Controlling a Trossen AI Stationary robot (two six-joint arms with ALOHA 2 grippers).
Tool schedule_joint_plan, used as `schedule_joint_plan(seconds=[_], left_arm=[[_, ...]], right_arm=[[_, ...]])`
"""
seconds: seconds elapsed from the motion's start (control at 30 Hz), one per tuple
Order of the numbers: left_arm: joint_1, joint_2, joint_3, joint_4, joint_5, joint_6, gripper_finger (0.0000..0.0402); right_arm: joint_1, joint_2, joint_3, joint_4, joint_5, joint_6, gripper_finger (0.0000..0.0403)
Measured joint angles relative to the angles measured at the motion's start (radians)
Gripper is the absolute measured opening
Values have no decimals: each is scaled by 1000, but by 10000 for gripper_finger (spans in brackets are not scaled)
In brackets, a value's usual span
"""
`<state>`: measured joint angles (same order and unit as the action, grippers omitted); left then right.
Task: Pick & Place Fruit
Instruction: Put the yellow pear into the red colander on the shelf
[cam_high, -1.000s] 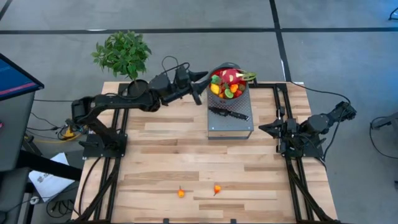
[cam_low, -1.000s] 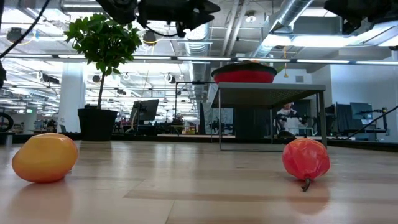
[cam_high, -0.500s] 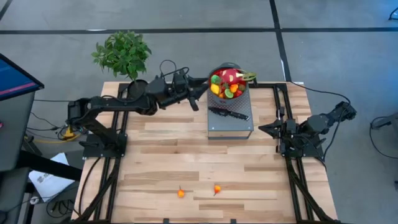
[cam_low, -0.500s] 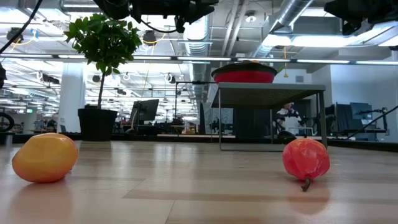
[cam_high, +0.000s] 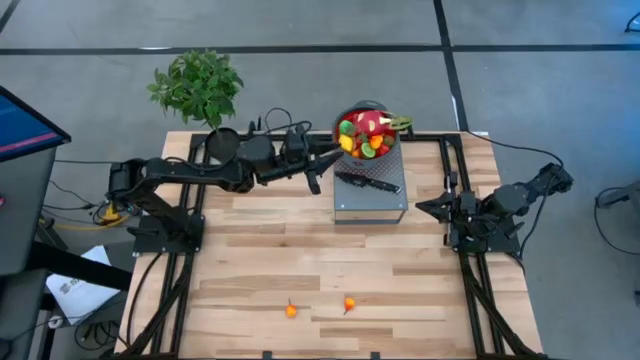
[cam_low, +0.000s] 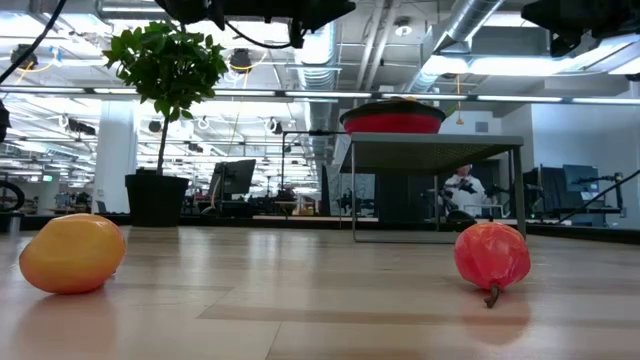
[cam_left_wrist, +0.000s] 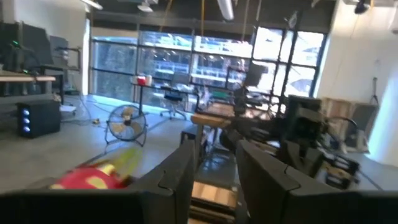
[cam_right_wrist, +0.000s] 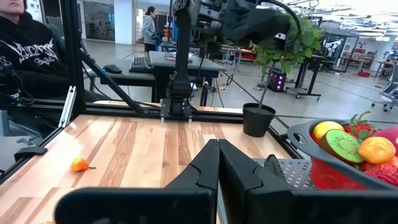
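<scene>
A red bowl (cam_high: 368, 135) heaped with toy fruit stands on a grey raised platform (cam_high: 372, 203) at the table's far middle. The right wrist view shows a kiwi (cam_right_wrist: 341, 146) and an orange fruit (cam_right_wrist: 376, 150) in it. Two small fruits lie on the wood near the front edge, an orange one (cam_high: 291, 310) and a red one (cam_high: 349, 304). My left gripper (cam_high: 324, 168) hovers level just left of the bowl, open with a narrow gap (cam_left_wrist: 214, 168) and nothing in it. My right gripper (cam_right_wrist: 217, 168) rests shut at the table's right side.
A black-handled knife (cam_high: 368, 182) lies on the platform in front of the bowl. A potted plant (cam_high: 200, 90) stands at the far left corner. Metal frames run along both table sides. A seated person (cam_right_wrist: 25, 50) shows beyond the table's edge.
My left gripper has swung toward the table's near edge along the bowl's left side, staying high and roughly level. The fruits, the bowl and my right arm have kept still.
</scene>
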<state>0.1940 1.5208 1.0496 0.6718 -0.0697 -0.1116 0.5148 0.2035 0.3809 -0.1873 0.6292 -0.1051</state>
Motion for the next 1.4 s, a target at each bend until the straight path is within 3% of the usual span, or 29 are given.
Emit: schedule_joint_plan(seconds=[0.37,0.63,0.93,1.17,1.4], left_arm=[[-81,0,-4,-68,25,5,94],[-141,-138,-186,-60,25,48,59],[-286,-304,-369,-48,26,45,23],[-362,-347,-424,-33,9,45,11],[-360,-350,-426,-25,2,48,10]], right_arm=[[0,0,0,0,0,0,0],[0,0,0,1,0,0,0],[0,0,0,1,0,1,0],[0,0,0,1,0,1,0],[0,0,0,0,0,9,0]])
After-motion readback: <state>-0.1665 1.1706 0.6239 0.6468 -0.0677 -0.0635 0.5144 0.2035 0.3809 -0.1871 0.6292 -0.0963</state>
